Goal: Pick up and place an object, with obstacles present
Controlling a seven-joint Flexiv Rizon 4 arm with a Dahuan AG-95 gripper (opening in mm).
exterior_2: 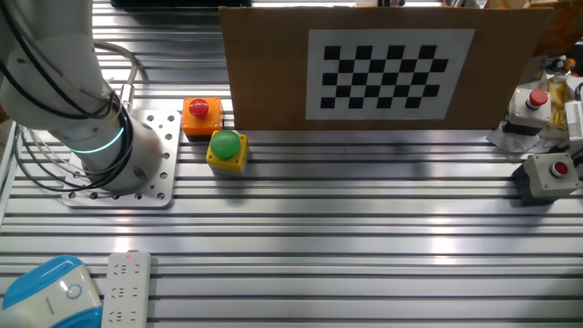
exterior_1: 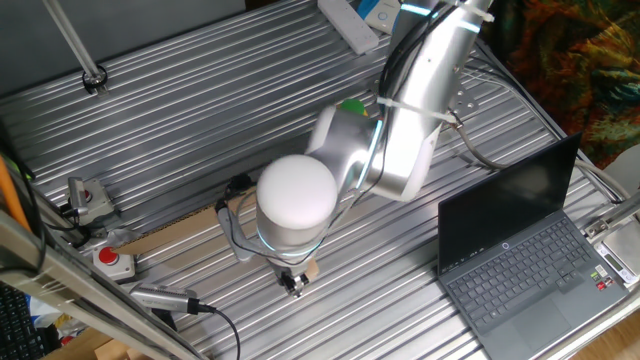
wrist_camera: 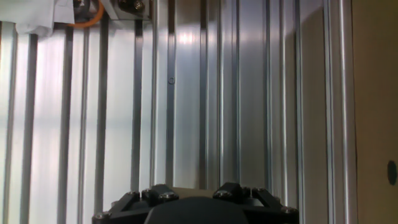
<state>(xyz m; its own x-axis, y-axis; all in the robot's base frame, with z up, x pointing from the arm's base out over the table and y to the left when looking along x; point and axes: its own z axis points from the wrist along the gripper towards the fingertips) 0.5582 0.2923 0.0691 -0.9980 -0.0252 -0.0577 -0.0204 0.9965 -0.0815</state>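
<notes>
One gripper (exterior_1: 294, 284) noted low over the ribbed desk (exterior_1: 400, 300), directly beneath the arm's white wrist dome (exterior_1: 296, 203). A small tan block (exterior_1: 311, 269) shows at its 1 o'clock, touching or just beside the fingers; whether the gripper is clamped on it or spread cannot be told. Hand view shows the gripper base, slats, cardboard at the right edge and a white object with an orange cable at top left. Judgement: grasp or release stage. Next move calls for a straight lift clear of the cardboard strip (exterior_1: 180, 232) at 10 o'clock.
</notes>
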